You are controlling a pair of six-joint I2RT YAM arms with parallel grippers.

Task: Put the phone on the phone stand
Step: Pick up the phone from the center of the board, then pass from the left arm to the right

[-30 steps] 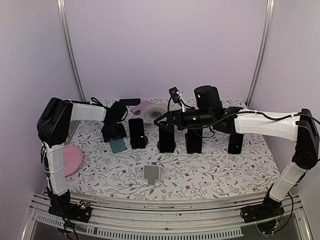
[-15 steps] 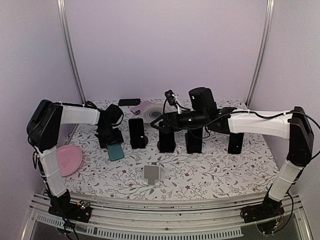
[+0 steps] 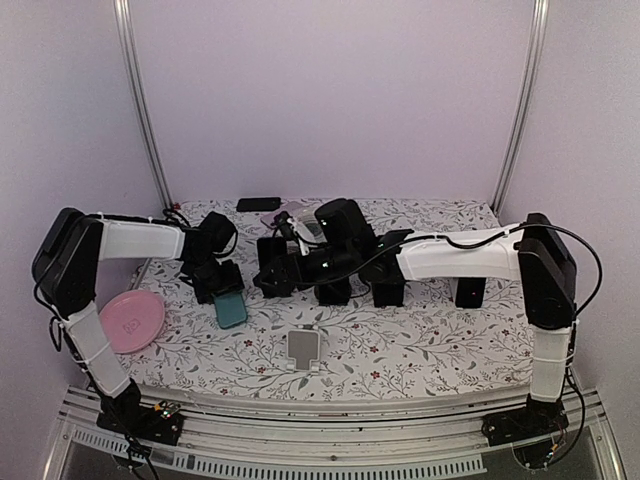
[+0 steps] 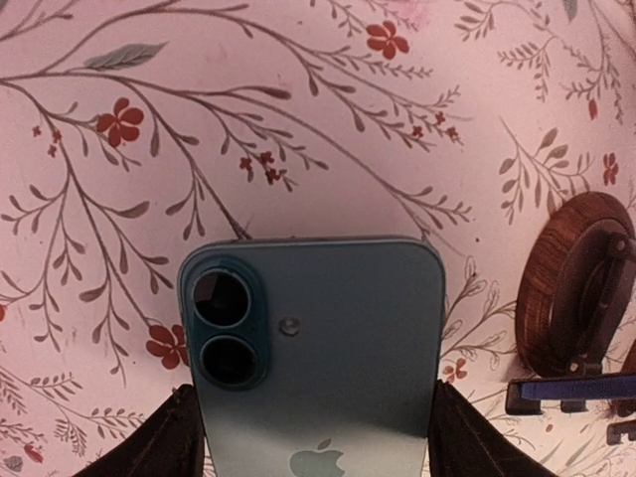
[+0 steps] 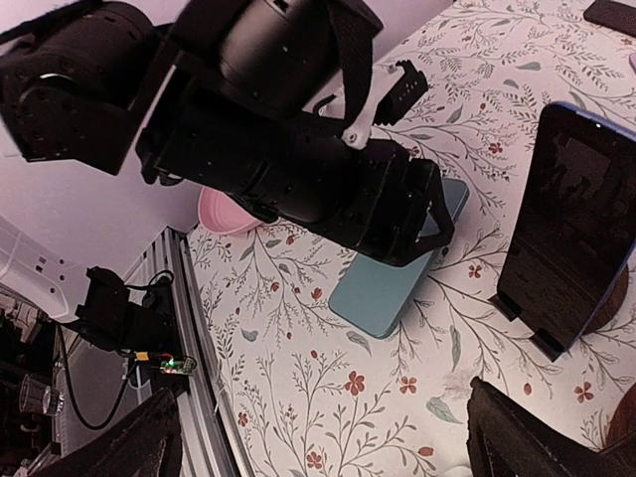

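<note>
Lavender walls enclose a floral-print table (image 3: 420, 340), seen from above. Left of a propped dark phone (image 3: 272, 250), and a little nearer the arm bases, the left gripper (image 3: 222, 288) grasps the teal phone (image 3: 231, 310) low over the cloth. The right gripper (image 3: 266, 280) hangs just in front of the propped dark phone, its jaws hard to read from here.

Left wrist camera: both fingers (image 4: 174, 442) press the teal phone's long edges, its back and twin lenses facing the camera.

Right wrist camera: the right gripper's own fingers are spread wide with nothing between them. The propped dark phone leans on a black stand (image 5: 537, 333), and the teal phone sits left of it, pinched at one end.
</note>
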